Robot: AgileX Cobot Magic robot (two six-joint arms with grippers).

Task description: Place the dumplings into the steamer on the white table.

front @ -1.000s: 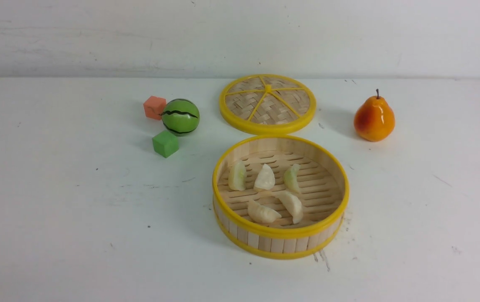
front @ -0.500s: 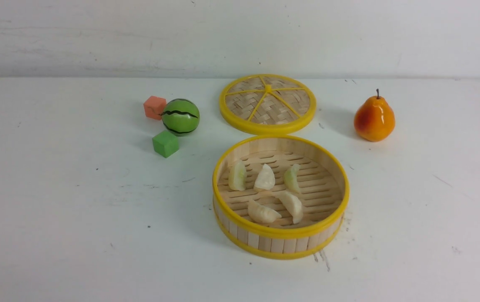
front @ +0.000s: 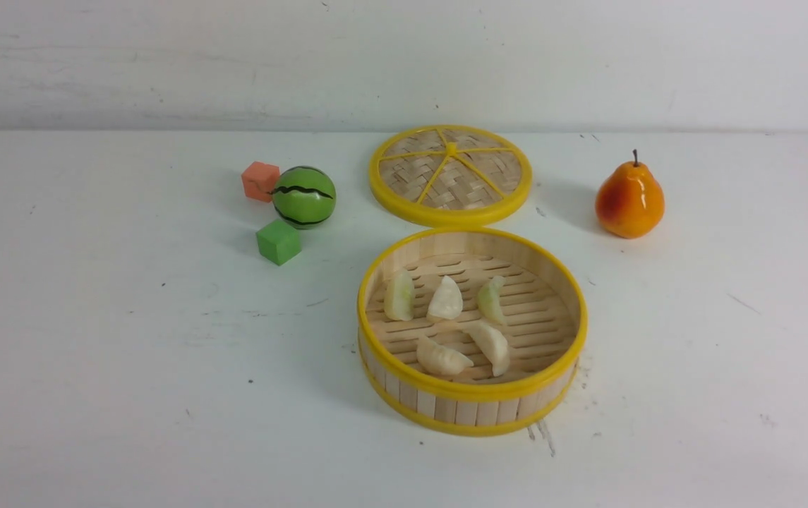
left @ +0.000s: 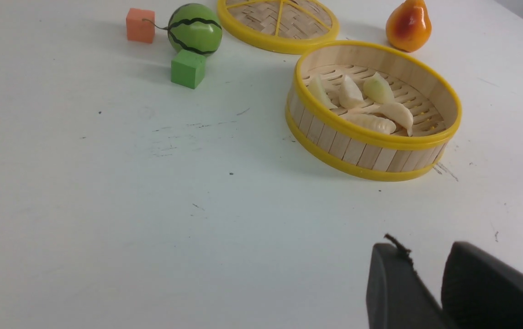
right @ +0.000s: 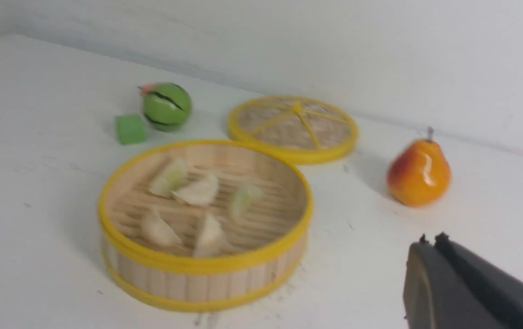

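Observation:
The steamer [front: 473, 390] stands on the white table [front: 128, 367], right of centre. Several cream and pale green dumplings [front: 440, 357] lie on its slatted floor, all inside the wall. Neither gripper shows in the front view. In the left wrist view my left gripper [left: 423, 249] is well above bare table, well short of the steamer [left: 361, 153], with a narrow gap between its fingers and nothing in it. In the right wrist view my right gripper [right: 430, 240] is shut and empty, to one side of the steamer [right: 197, 278] and near the pear.
The flat woven lid [front: 451, 174] lies just behind the steamer. An orange pear [front: 629, 199] stands at the back right. A green watermelon ball [front: 304, 196], an orange cube [front: 260, 180] and a green cube [front: 279, 241] sit at the back left.
A small dark shape at the right edge of the front view has gone out of view. The steamer, dumplings and other objects have not moved.

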